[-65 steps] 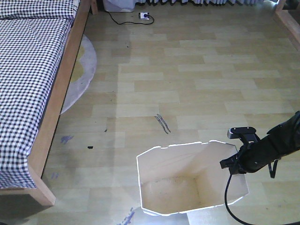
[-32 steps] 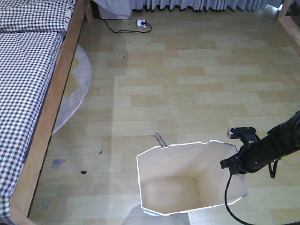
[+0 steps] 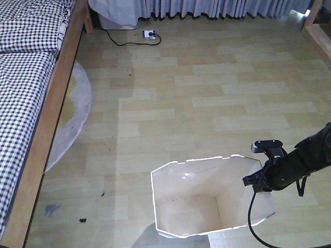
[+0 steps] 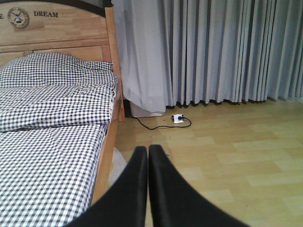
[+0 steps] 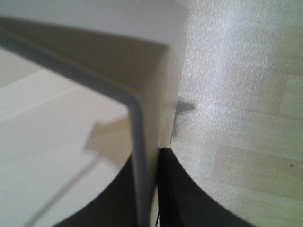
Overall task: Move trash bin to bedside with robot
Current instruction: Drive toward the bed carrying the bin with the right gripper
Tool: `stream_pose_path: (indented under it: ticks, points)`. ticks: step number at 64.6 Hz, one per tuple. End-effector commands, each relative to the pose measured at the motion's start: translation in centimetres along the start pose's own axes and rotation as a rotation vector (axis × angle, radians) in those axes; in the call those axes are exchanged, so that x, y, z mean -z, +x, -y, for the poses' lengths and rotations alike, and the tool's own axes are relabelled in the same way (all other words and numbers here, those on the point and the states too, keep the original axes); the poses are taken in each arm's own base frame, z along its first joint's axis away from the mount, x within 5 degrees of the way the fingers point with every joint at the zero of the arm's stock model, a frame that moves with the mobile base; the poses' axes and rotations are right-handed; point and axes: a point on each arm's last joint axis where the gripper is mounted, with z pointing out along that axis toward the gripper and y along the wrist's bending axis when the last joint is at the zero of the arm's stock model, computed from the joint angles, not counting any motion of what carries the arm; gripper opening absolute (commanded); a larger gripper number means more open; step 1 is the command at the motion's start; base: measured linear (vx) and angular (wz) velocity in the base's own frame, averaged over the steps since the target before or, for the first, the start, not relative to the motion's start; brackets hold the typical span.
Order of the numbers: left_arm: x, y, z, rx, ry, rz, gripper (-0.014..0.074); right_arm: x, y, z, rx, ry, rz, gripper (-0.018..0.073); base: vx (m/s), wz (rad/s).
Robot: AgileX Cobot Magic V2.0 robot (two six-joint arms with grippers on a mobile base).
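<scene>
The trash bin point(image 3: 182, 182) stands upright in the near part of the floor point(image 3: 207, 103), right of centre, with its open top facing the front camera. Its white notched rim is intact, the inside looks cream, and dark specks lie on the bottom. Whether its base rests on the floor cannot be told.

The right gripper point(image 3: 257, 183) is clamped over the bin's right-hand wall at the rim. In the right wrist view the thin wall point(image 5: 142, 118) passes between the two black fingers point(image 5: 182, 198), one inside the bin and one outside. The black right arm point(image 3: 305, 157) reaches in from the right edge, and a black cable point(image 3: 250, 217) hangs from the gripper down past the bin's near right corner.

The left gripper point(image 4: 147, 149) is closed with its fingers pressed together and nothing between them. It points toward the bed point(image 4: 47, 156) and the curtains point(image 4: 213, 52).

The bed point(image 3: 26, 103), with checkered bedding and a light wooden side rail point(image 3: 46, 129), runs along the left edge, well apart from the bin. A pale round rug point(image 3: 72, 119) sticks out from under the rail. A few small dark marks point(image 3: 80, 220) spot the floor between bed and bin.

At the far wall, grey curtains point(image 3: 207, 8) hang to the floor. A white power strip point(image 3: 149, 34) with a black cord lies just before them.
</scene>
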Motion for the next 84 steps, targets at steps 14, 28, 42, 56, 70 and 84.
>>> stream_pose_path:
  ticks: [14,28,42,56,70,84]
  points:
    - [0.2,-1.38,0.06,0.009,0.007,0.098,-0.0006,2.06,-1.3,-1.24,-0.008,-0.107,0.056,-0.0006,0.31,-0.01]
    - [0.2,-1.38,0.06,0.009,0.007,0.098,-0.0006,2.06,-1.3,-1.24,-0.008,-0.107,0.056,-0.0006,0.3,0.03]
    - [0.2,-1.38,0.06,0.009,0.007,0.098,-0.0006,2.06,-1.3,-1.24,-0.008,-0.107,0.056,-0.0006,0.31,0.02]
    - [0.2,-1.38,0.06,0.009,0.007,0.098,-0.0006,2.06,-1.3,-1.24,-0.007,-0.107,0.056,-0.0006,0.32,0.0]
    - [0.2,-1.38,0.06,0.009,0.007,0.098,-0.0006,2.06,-1.3,-1.24,-0.007,-0.107,0.056,-0.0006,0.34,-0.01]
    - [0.2,-1.38,0.06,0.009,0.007,0.098,-0.0006,2.06,-1.3,-1.24,-0.007,-0.107,0.056,-0.0006,0.34,0.01]
